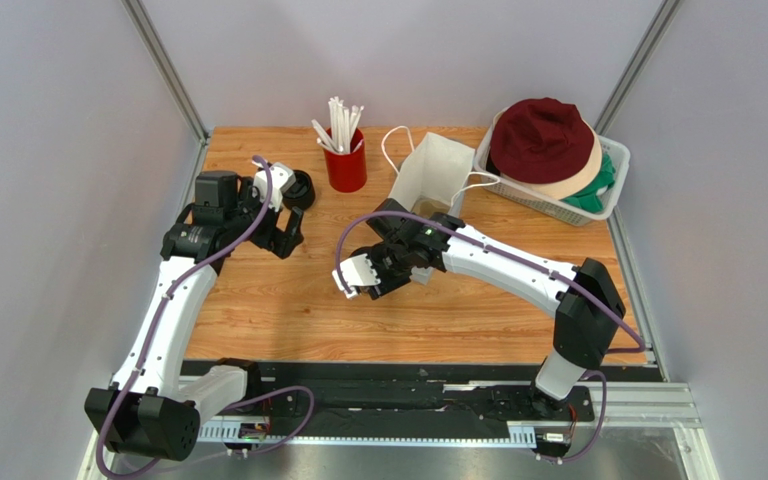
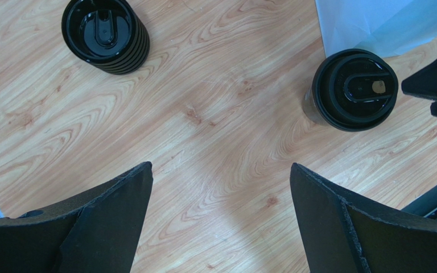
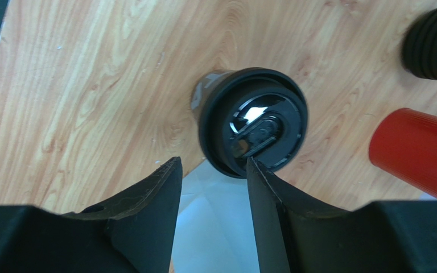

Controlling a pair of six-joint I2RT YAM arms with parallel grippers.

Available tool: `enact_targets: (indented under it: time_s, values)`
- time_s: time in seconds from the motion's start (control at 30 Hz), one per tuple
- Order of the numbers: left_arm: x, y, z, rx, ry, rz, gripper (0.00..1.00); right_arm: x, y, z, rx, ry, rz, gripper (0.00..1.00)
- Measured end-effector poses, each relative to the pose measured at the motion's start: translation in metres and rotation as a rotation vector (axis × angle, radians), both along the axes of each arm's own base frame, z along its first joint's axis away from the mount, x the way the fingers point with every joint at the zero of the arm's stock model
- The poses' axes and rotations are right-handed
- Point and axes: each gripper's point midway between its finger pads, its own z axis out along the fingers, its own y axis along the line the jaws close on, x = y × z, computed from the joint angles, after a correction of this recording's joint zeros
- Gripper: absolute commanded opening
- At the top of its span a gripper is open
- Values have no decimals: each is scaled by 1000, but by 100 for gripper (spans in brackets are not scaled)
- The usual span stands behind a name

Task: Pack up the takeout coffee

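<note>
The takeout coffee (image 2: 354, 88), a brown paper cup with a black lid, stands on the wooden table next to the white paper bag (image 2: 374, 23). In the right wrist view the cup (image 3: 252, 128) sits just beyond my right gripper (image 3: 213, 165), which is open with a narrow gap and empty. Its right fingertip overlaps the lid's near edge, and the bag (image 3: 215, 227) lies under the fingers. In the top view my right gripper (image 1: 390, 218) covers the cup, beside the bag (image 1: 428, 175). My left gripper (image 2: 221, 168) is wide open and empty over bare wood, at the table's left (image 1: 286, 232).
A squat ribbed all-black round piece (image 1: 300, 190) stands at the back left, also in the left wrist view (image 2: 106, 35). The red holder of white straws (image 1: 346, 165) stands to the left of the bag. A white basket (image 1: 613, 160) of hats fills the back right corner.
</note>
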Motion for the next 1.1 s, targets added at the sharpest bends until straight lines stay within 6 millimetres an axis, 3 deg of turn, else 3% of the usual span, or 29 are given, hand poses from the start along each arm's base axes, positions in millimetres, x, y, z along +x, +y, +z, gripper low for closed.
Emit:
enact_targets:
  time_s: [0.23,0.53,1.1]
  values:
    - [1,1,-2,5,7,6,99,13,8,12,20,-34,12,51]
    - [2,3,-3,12,9,13,99,16,6,-9,-40,-7,31,49]
    - [3,4,-5,15,13,14,99,21,-2,-25,-84,21,20,37]
